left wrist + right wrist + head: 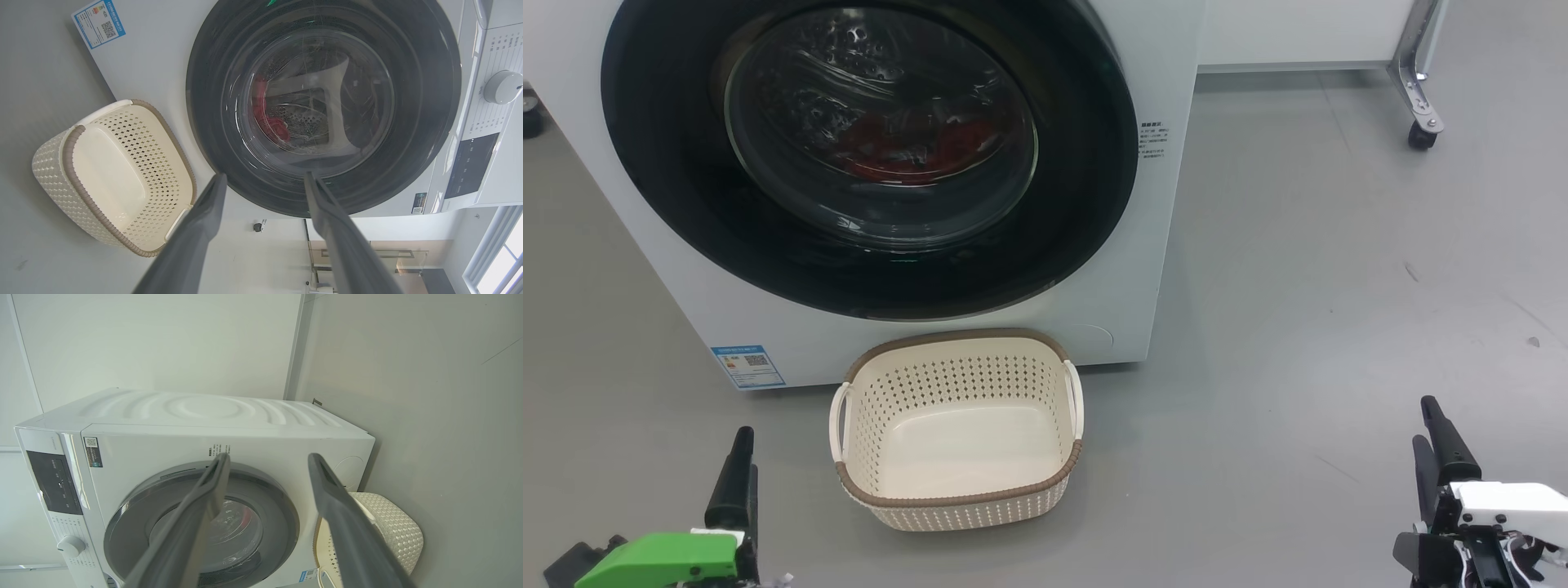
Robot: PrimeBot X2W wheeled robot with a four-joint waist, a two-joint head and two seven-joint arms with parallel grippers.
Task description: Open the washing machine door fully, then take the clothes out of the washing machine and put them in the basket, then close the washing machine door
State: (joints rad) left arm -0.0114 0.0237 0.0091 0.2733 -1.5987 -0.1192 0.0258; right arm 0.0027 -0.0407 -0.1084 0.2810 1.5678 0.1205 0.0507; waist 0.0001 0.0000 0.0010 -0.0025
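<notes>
While the large round glossy black door sits shut, flat against the front of the big white front-loading washing machine, the red soft-fabric clothes lie low inside the steel perforated drum, behind the door's bulging clear glass bowl. Reflections on the glass blur them, so they may be one garment or several; I cannot tell which. A small blue label sticker is on the machine's lower front corner, on the robot's left.

On the grey floor, just in front of the machine and below the door's lower edge, stands the small cream perforated plastic basket with a brown woven-look rim and two side handles. It is upright, and its smooth cream bottom shows bare.

The left gripper has its two long dark fingers spread wide apart, grasping nothing; its wrist view looks between them at the closed door, with the basket off to one side. In the head view it is low, beside the basket on the robot's left. The right gripper is likewise released, fingers parted around empty air, aimed at the machine's front. In the head view it is over the floor, well apart from the basket on the robot's right
</notes>
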